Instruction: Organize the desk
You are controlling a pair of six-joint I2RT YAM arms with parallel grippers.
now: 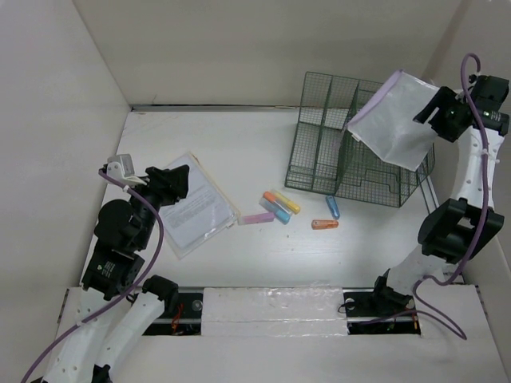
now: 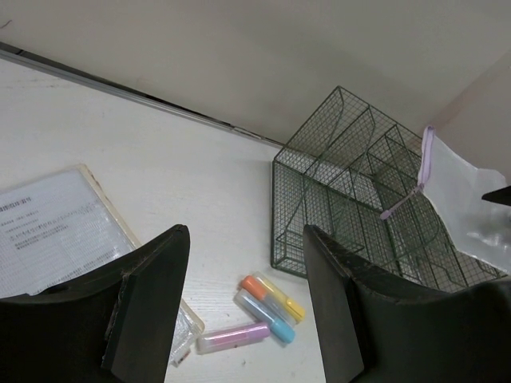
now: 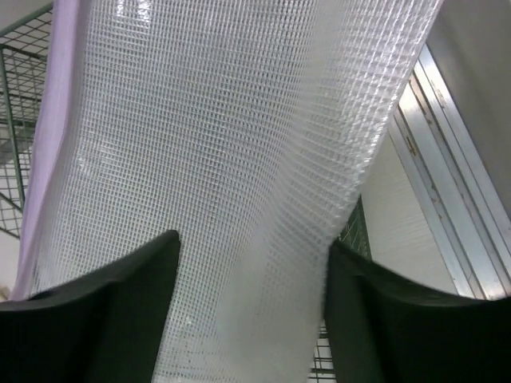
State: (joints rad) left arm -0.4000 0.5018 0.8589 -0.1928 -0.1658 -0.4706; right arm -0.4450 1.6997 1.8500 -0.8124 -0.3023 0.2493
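The white desk (image 1: 239, 144) carries a document in a clear sleeve (image 1: 200, 211), loose highlighters and a dark green wire rack (image 1: 335, 152). My left gripper (image 1: 177, 185) hovers open over the document's far-left corner, with nothing between its fingers (image 2: 152, 303). In the left wrist view the highlighters (image 2: 267, 307) lie on the desk beyond that gripper (image 2: 243, 235). My right gripper (image 1: 435, 112) is raised at the rack's right end. Its jaws stand apart, and a white mesh pouch with a lilac zip edge (image 1: 395, 120) passes between them (image 3: 251, 263), tilted over the rack.
A pink highlighter (image 1: 257, 218), a yellow one (image 1: 282, 201) and a blue one (image 1: 278, 211) lie together mid-desk. Another blue (image 1: 333, 207) and an orange one (image 1: 324, 224) lie near the rack's front. White walls enclose the left, back and right sides.
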